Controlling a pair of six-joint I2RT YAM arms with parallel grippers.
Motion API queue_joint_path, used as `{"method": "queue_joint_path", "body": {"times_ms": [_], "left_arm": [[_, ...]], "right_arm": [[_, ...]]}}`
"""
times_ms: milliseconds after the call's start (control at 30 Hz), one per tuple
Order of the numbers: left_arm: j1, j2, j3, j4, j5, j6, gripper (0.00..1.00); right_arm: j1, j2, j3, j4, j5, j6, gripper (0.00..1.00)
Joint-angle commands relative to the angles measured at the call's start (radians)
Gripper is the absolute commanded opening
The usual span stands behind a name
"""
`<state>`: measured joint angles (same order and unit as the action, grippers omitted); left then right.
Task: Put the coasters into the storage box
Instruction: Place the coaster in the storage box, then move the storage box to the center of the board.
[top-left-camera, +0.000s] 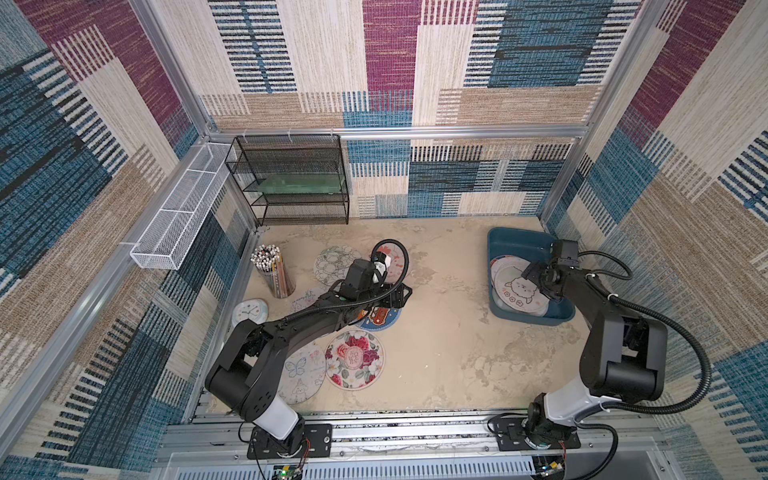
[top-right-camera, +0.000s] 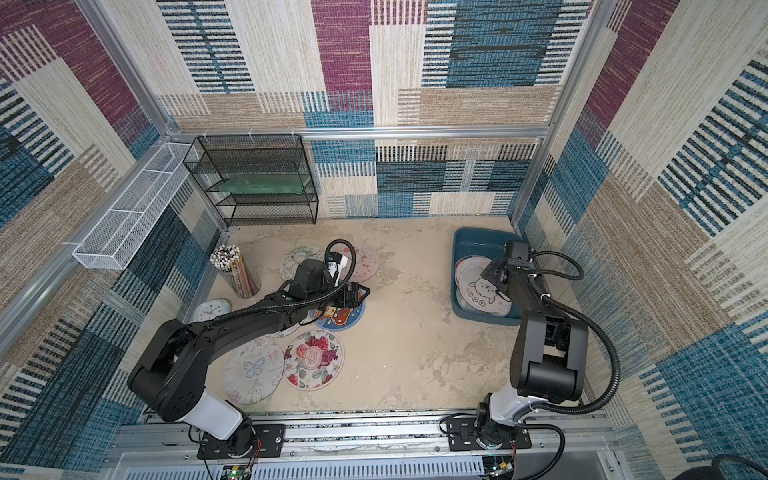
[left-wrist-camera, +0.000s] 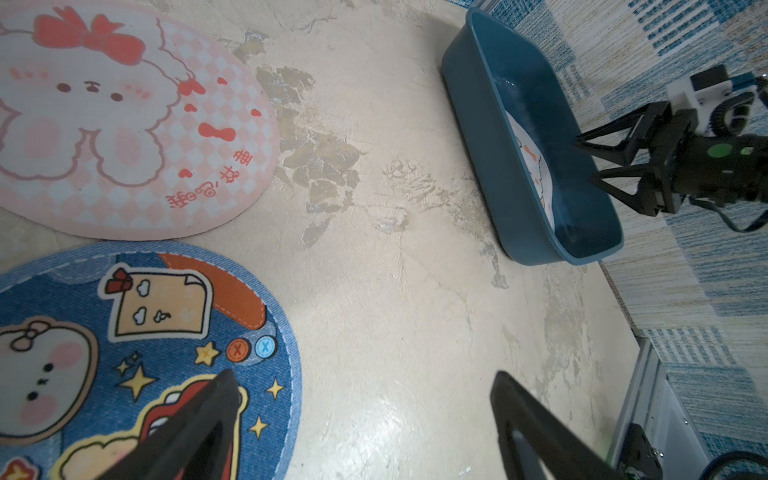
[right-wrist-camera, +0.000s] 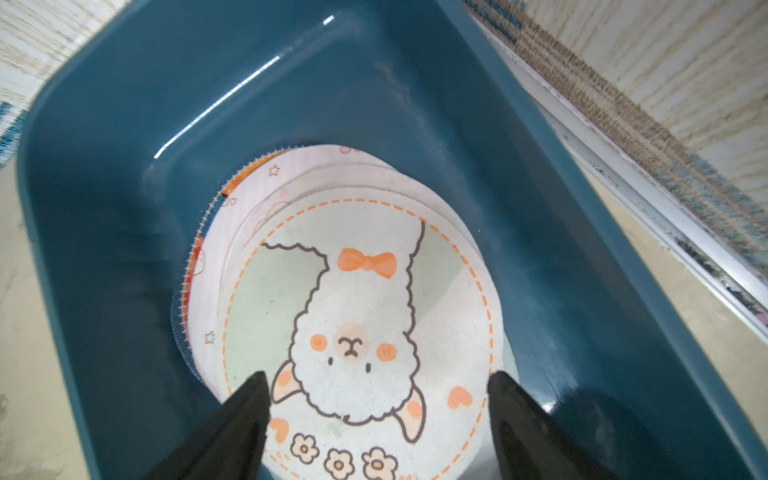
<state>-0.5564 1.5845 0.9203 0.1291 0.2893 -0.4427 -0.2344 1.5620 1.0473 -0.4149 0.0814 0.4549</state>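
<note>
The teal storage box (top-left-camera: 523, 245) stands at the back right. Several coasters lie stacked inside it, an alpaca one (right-wrist-camera: 357, 311) on top. My right gripper (right-wrist-camera: 378, 376) hangs open just above that alpaca coaster (top-left-camera: 515, 291), holding nothing. On the table's left lie more coasters: a blue-rimmed one (left-wrist-camera: 145, 353), a pink bunny one (left-wrist-camera: 124, 124), a flower one (top-left-camera: 354, 359), a butterfly one (top-left-camera: 303, 374) and a pale green one (top-left-camera: 332, 262). My left gripper (left-wrist-camera: 365, 376) is open and empty, one finger over the blue-rimmed coaster's (top-left-camera: 380, 318) edge, the other over bare table.
A cup of pencils (top-left-camera: 274, 270) and a pale-blue clock (top-left-camera: 249, 311) stand by the left wall. A black wire rack (top-left-camera: 291, 178) fills the back left corner, with a white mesh tray (top-left-camera: 178, 212) on the left wall. Bare table separates the coasters from the box.
</note>
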Motion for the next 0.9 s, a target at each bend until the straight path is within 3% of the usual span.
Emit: {"method": "queue_joint_path", "body": {"times_ms": [0, 67, 133, 467, 600, 867], "left_arm": [[0.001, -0.007, 0.012, -0.023, -0.055, 0.015, 0.94], [0.001, -0.007, 0.017, -0.046, -0.086, 0.013, 0.95], [0.004, -0.008, 0.022, -0.068, -0.119, 0.007, 0.95], [0.037, -0.028, 0.002, -0.127, -0.162, -0.030, 0.94], [0.044, -0.037, -0.016, -0.124, -0.157, -0.039, 0.94], [0.061, -0.066, -0.058, -0.114, -0.155, -0.045, 0.94]], "right_arm": [[0.029, -0.044, -0.007, 0.022, -0.018, -0.024, 0.92], [0.060, -0.073, -0.005, 0.022, -0.011, -0.031, 0.99], [0.105, -0.102, 0.001, 0.024, -0.011, -0.042, 0.95], [0.325, -0.151, 0.062, 0.005, 0.012, -0.056, 0.95], [0.325, -0.139, 0.066, 0.034, -0.023, -0.050, 0.95], [0.324, 0.027, 0.121, 0.095, -0.076, -0.065, 0.95]]}}
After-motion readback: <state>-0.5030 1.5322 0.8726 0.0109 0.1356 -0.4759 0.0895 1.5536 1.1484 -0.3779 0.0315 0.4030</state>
